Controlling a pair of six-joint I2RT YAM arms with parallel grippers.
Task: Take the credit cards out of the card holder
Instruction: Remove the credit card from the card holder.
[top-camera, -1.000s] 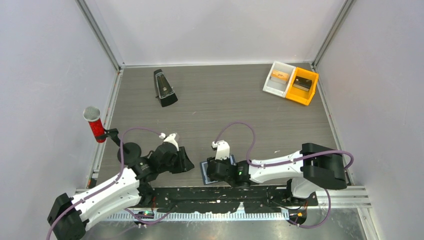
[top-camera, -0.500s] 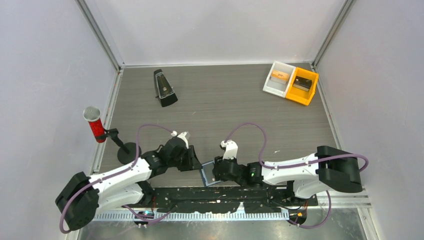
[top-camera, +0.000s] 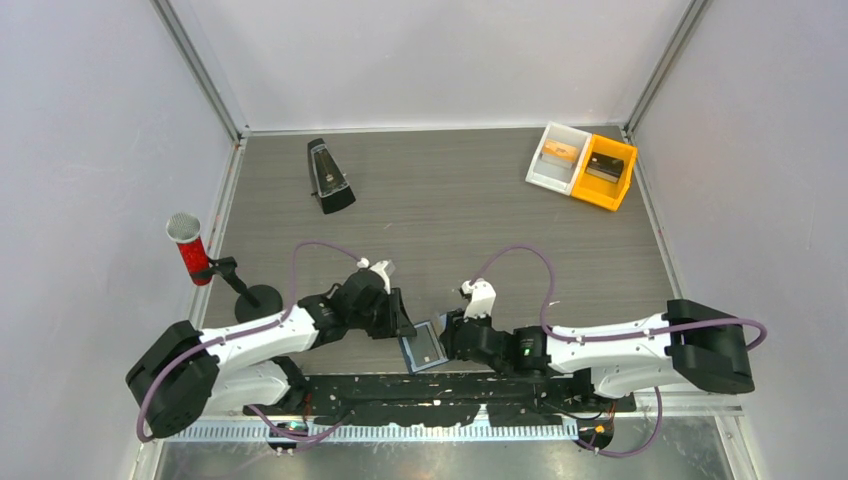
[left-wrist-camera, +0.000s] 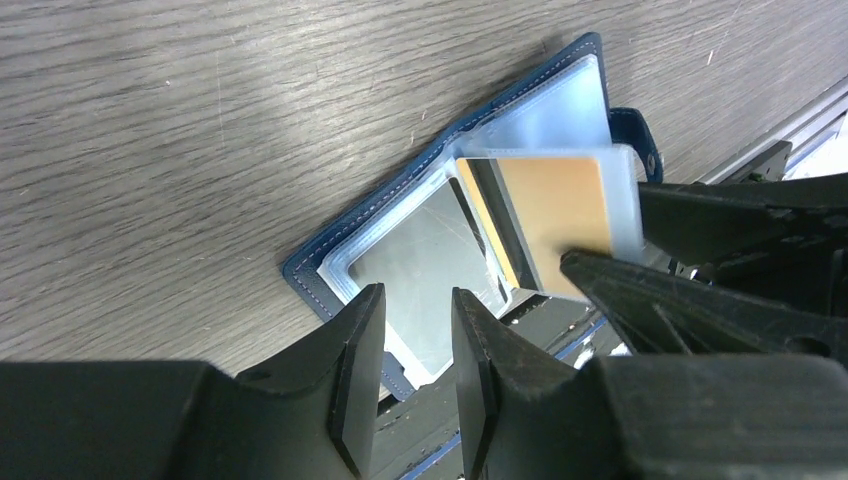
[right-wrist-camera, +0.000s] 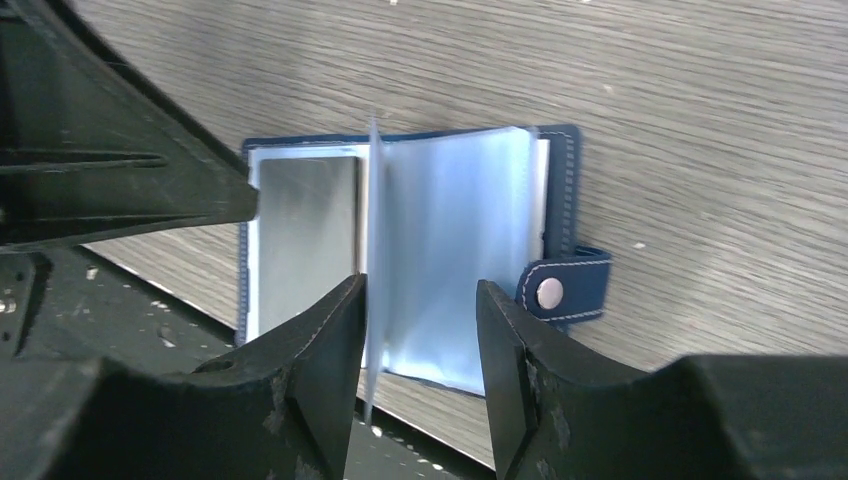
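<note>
The navy card holder (top-camera: 423, 347) lies open at the table's front edge, one corner over the edge. In the left wrist view its clear sleeves show: a whitish card (left-wrist-camera: 425, 265) lies flat in one, and an orange-yellow card (left-wrist-camera: 555, 215) sits in a sleeve leaf that stands up. My left gripper (left-wrist-camera: 412, 330) is open and empty, just over the holder's (left-wrist-camera: 330, 262) near corner. My right gripper (right-wrist-camera: 420, 300) is open; the raised leaf (right-wrist-camera: 372, 250) stands between its jaws against the left finger. The snap tab (right-wrist-camera: 560, 290) lies to the right.
A black metronome (top-camera: 328, 177) stands at the back left. A red microphone (top-camera: 188, 250) on a stand is at the left edge. White and orange bins (top-camera: 583, 165) sit at the back right. A black rail (top-camera: 430, 392) runs below the front edge.
My left gripper has moved right, up to the card holder. My right gripper has shifted right, uncovering the open holder, and a sleeve leaf now stands up.
</note>
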